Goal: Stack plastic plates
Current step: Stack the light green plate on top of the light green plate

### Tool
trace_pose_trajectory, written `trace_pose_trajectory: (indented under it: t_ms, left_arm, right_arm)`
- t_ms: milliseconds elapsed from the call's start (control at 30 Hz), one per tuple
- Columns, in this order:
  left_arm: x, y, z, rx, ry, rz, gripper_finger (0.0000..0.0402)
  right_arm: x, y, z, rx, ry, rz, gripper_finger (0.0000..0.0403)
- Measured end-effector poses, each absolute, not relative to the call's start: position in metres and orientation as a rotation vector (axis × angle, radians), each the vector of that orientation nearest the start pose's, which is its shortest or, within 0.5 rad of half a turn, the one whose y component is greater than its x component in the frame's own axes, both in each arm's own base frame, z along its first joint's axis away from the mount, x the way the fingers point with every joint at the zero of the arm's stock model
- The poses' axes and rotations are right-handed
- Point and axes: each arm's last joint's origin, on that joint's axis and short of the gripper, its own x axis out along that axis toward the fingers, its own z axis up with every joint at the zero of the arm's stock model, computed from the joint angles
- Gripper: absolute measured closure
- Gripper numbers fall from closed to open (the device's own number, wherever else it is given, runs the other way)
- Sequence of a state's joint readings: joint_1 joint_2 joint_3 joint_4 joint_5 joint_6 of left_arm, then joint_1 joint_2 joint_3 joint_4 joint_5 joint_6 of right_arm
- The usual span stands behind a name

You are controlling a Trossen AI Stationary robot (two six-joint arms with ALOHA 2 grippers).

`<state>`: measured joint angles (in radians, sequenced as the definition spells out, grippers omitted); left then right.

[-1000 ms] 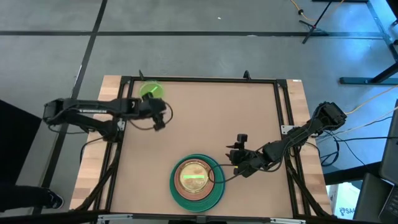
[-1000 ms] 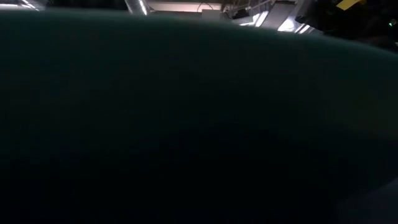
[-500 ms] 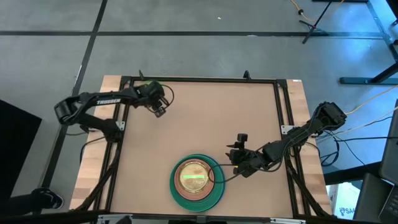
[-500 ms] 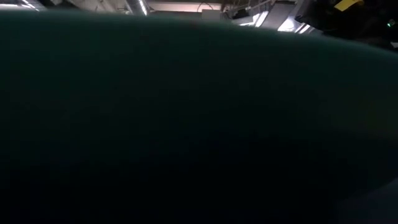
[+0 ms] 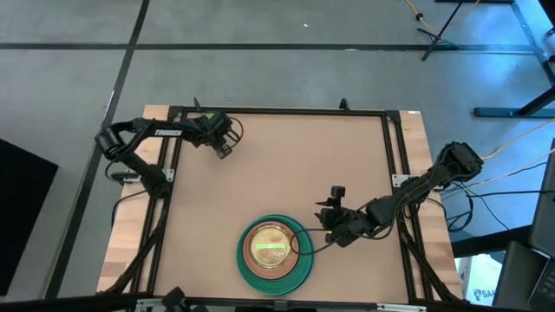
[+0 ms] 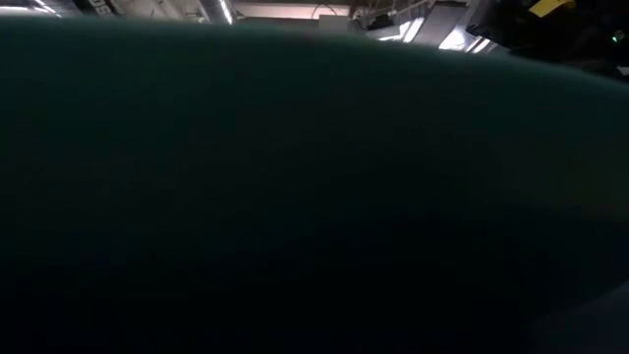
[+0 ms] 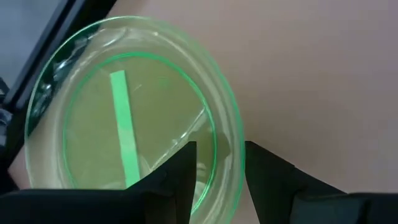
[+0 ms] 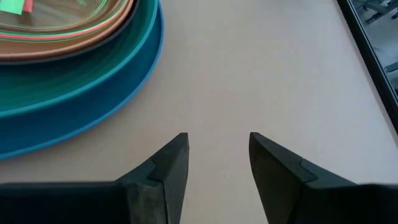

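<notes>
A small translucent neon-green plate (image 7: 124, 112) lies flat on the table near its far-left corner. In the high view it is hidden under my left gripper (image 5: 223, 146). That gripper (image 7: 221, 168) is open, with one finger over the plate's inside and one outside its rim. The stack of plates (image 5: 275, 251) sits near the near edge: blue at the bottom, then teal, black and salmon, with a neon-green plate on top. My right gripper (image 5: 329, 217) is open and low over the bare table just right of the stack (image 8: 74, 68). My left gripper comes at the neon-green plate slanting down from above. Its open fingers (image 7: 186, 171) stand on either side of the rim (image 7: 231, 149) on the plate's right side. I cannot tell whether a finger touches the rim. The plate lies flat on the table.
A black frame rail (image 5: 277, 111) runs around the tabletop, close behind the neon-green plate. Bare brown table (image 5: 303, 165) lies between the two arms. The low view is filled by the dark side of the stack (image 6: 314, 197). Cables trail from the right arm (image 5: 434, 178).
My left gripper has moved toward the table's far edge and now stands over the neon-green plate, which showed uncovered a second ago. The plate, the stack and my right arm have kept still.
</notes>
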<state>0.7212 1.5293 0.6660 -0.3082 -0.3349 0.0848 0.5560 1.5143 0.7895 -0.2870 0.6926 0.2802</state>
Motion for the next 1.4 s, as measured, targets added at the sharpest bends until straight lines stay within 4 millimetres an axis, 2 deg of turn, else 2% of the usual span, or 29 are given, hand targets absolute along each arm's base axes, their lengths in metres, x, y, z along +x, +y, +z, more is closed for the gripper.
trace_pose_trajectory:
  t_ms: [233, 533, 700, 800, 1000, 1133, 1400]
  left_arm:
    - [0.182, 0.176, 0.129, -0.181, 1.242, 0.868, 0.0289]
    - [0.183, 0.176, 0.128, -0.196, 1.234, 0.843, 0.0394]
    - [0.188, 0.168, 0.130, -0.171, 1.233, 0.821, 0.0394]
    - [0.197, 0.154, 0.137, -0.133, 1.206, 0.766, 0.0399]
    - [0.213, 0.120, 0.167, -0.074, 1.150, 0.664, 0.0399]
    - [0.224, 0.092, 0.187, -0.049, 1.088, 0.574, 0.0399]
    - [0.249, 0.028, 0.220, -0.041, 0.931, 0.276, 0.0398]
  right_arm:
    - [0.244, 0.130, 0.173, -0.326, 0.788, -0.234, 0.0242]
    - [0.244, 0.130, 0.173, -0.325, 0.788, -0.234, 0.0242]
    - [0.244, 0.130, 0.173, -0.324, 0.788, -0.234, 0.0242]
    - [0.244, 0.130, 0.173, -0.324, 0.788, -0.234, 0.0242]
    - [0.244, 0.130, 0.173, -0.323, 0.788, -0.235, 0.0242]
    - [0.244, 0.130, 0.173, -0.322, 0.787, -0.234, 0.0242]
    - [0.244, 0.130, 0.173, -0.322, 0.787, -0.234, 0.0242]
